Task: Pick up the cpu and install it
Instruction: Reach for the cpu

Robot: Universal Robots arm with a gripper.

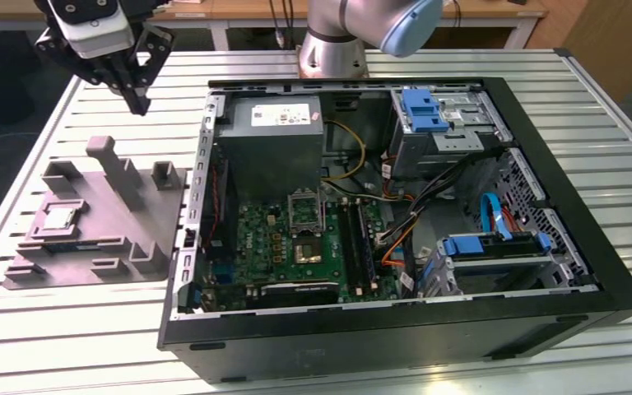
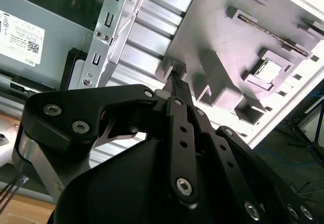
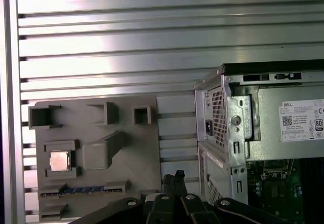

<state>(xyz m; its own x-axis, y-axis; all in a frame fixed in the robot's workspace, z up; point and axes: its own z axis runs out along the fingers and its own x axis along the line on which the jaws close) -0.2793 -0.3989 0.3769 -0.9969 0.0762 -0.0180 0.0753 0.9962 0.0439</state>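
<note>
Exterior view had the black gripper (image 1: 138, 105) hanging above the slatted metal table (image 1: 20, 148), closed up and empty, well apart from the small silvery square cpu (image 1: 58, 218) seated in the grey plastic block (image 1: 80, 267). Picking cleanly, I judged, meant centring squarely over its edges.

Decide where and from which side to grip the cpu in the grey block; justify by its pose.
Take the cpu by two opposite edges, descending from straight above. It lies flat, metal top up, sunk in a recess of the grey block, so a sideways approach looks blocked.
</note>
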